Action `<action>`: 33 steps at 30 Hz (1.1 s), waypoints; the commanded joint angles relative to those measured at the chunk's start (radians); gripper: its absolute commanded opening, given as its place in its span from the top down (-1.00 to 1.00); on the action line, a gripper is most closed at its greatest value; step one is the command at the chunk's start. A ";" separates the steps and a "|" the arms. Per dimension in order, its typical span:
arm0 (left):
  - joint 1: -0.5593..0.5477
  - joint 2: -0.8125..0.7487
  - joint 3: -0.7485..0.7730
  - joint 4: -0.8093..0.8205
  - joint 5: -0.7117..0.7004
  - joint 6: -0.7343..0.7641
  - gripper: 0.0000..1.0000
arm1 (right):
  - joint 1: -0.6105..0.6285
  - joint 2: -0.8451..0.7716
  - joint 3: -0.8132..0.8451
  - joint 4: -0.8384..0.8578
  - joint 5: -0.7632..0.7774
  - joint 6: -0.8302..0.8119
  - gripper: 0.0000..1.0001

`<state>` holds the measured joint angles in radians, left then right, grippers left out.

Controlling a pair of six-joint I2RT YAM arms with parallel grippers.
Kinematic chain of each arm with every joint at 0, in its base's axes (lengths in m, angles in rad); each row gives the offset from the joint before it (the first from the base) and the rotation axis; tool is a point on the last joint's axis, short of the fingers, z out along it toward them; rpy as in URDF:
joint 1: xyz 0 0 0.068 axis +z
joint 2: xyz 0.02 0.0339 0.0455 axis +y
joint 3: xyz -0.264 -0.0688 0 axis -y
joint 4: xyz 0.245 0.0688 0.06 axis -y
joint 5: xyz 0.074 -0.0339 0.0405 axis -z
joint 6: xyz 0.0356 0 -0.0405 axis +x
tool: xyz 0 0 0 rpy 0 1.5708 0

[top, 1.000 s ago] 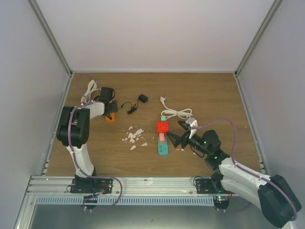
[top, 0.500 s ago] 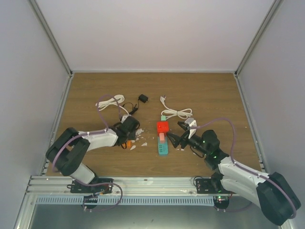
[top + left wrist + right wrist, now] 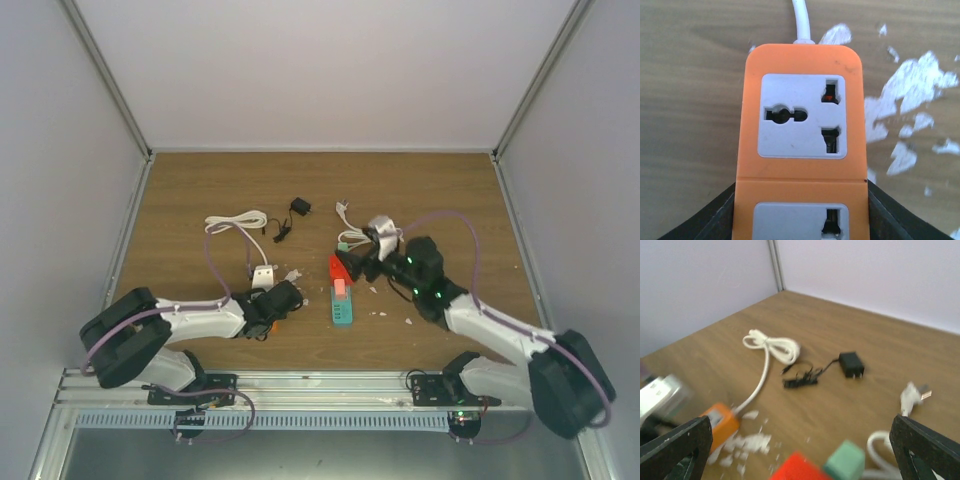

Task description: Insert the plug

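Dragged toward centre, the orange power strip point(image 3: 802, 130) sits clamped in our left jaws; right jaws gape empty, and we likely fetch the white plug point(image 3: 911, 395) next.

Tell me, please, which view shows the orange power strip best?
The left wrist view: the orange power strip fills it, sockets face-on and sharp. The right wrist view shows one blurred end; the top external view only an orange sliver.
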<state>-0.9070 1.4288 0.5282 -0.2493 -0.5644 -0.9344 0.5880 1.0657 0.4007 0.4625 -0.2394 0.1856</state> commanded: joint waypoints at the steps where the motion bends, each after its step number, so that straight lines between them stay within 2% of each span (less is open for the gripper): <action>1: -0.041 -0.095 -0.065 -0.165 0.015 -0.102 -0.20 | -0.014 0.229 0.299 -0.208 0.023 -0.119 -0.99; 5: -0.062 -0.288 -0.099 -0.170 0.052 -0.054 -0.93 | -0.055 0.486 0.549 -0.275 -0.041 -0.147 -0.98; 6: -0.065 -0.342 -0.109 -0.166 0.063 -0.040 -0.97 | -0.064 0.542 0.615 -0.301 -0.055 -0.156 -0.94; 9: -0.066 -0.498 -0.132 -0.147 0.096 0.016 -0.98 | -0.075 0.719 0.857 -0.409 -0.092 -0.221 -0.88; 13: -0.066 -0.651 -0.135 -0.142 0.127 0.087 -0.98 | -0.094 0.987 1.188 -0.658 -0.134 -0.329 -0.80; 18: -0.064 -0.657 -0.080 -0.185 0.099 0.133 -0.98 | -0.134 1.223 1.504 -0.849 -0.182 -0.408 -0.68; 23: -0.061 -0.647 -0.069 -0.162 0.085 0.174 -0.98 | -0.136 1.332 1.637 -0.947 -0.245 -0.474 -0.65; 33: -0.030 -0.690 -0.084 -0.139 0.092 0.193 -0.98 | -0.126 1.433 1.703 -0.997 -0.228 -0.511 -0.55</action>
<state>-0.9504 0.7620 0.4355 -0.4301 -0.4572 -0.7574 0.4591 2.4493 2.0499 -0.4831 -0.4522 -0.2916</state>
